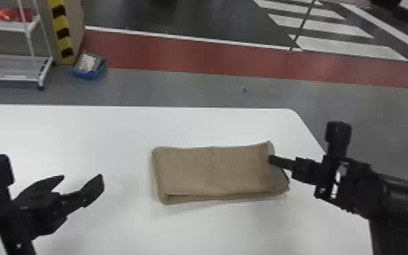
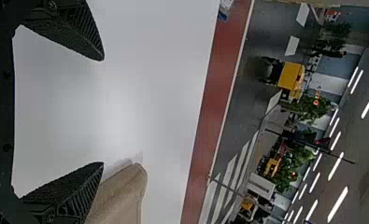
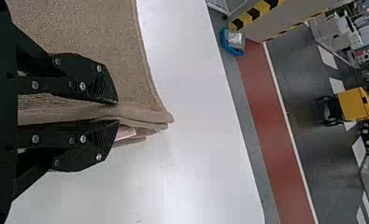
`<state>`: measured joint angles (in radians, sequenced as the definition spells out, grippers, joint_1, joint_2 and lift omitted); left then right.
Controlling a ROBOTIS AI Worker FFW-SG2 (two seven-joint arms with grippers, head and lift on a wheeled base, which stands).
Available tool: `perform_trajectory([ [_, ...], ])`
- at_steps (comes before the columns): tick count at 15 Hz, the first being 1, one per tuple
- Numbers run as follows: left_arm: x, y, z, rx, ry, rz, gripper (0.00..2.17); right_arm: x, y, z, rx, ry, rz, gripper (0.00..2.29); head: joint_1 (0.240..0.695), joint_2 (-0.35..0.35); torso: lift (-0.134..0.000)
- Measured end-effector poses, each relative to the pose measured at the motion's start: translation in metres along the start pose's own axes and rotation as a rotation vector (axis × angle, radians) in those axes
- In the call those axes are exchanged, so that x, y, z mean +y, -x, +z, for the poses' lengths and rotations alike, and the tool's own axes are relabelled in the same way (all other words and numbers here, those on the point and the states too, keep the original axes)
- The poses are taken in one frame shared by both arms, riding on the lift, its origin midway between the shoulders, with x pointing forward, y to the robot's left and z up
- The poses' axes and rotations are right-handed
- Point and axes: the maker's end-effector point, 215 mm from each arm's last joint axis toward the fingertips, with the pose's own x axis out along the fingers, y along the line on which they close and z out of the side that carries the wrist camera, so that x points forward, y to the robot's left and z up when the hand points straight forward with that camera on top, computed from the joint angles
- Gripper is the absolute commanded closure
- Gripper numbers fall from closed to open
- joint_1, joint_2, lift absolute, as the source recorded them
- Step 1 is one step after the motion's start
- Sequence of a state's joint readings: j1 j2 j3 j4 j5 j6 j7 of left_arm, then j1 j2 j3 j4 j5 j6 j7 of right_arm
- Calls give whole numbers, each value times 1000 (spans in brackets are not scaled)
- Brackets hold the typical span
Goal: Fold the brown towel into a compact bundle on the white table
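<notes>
The brown towel (image 1: pixel 213 169) lies folded into a flat rectangle on the white table (image 1: pixel 111 125), its right edge slightly raised. At that right edge is my right gripper (image 1: pixel 274 161); in the right wrist view the right gripper (image 3: pixel 114 112) is shut on layers of the towel's edge (image 3: pixel 140 112), with a pale tag poking out beside one finger. My left gripper (image 1: pixel 81 181) stands open over the table, left of the towel and apart from it. In the left wrist view the left gripper (image 2: pixel 102 112) has nothing between its fingers, and a towel corner (image 2: pixel 124 191) shows beyond one finger.
The table's far edge (image 1: pixel 179 107) runs behind the towel, and its right edge passes under the right arm. On the floor beyond stand a white shelf cart (image 1: pixel 13 67) and a blue bin (image 1: pixel 89 69), beside a yellow-and-black striped post (image 1: pixel 61 30).
</notes>
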<state>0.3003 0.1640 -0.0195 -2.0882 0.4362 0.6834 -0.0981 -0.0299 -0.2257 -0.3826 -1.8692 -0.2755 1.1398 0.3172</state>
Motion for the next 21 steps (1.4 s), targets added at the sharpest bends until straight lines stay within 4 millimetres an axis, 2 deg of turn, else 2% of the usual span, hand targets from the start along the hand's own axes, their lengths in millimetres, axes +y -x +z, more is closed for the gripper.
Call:
perform_trajectory([
  [2,0,-1,0,1,0,-2,83,-2,2,0,-31,7,-9,43,695,-253,-124],
  [5,-5,-5,-4,10,-1,-9,83,-8,27,18,-159,20,-33,46,695,-268,-124],
  [9,-27,-14,-13,28,-9,-42,83,-44,59,27,-283,30,-93,49,695,-342,-124],
  [14,-60,-29,-17,47,-8,-77,151,-83,98,19,-422,47,-169,49,695,-350,-124],
  [17,-87,-29,-21,60,40,-129,269,-92,103,10,-453,59,-177,63,695,-350,-124],
  [21,-122,-38,-47,102,16,-147,333,-96,100,3,-453,56,-167,66,695,-350,-124],
])
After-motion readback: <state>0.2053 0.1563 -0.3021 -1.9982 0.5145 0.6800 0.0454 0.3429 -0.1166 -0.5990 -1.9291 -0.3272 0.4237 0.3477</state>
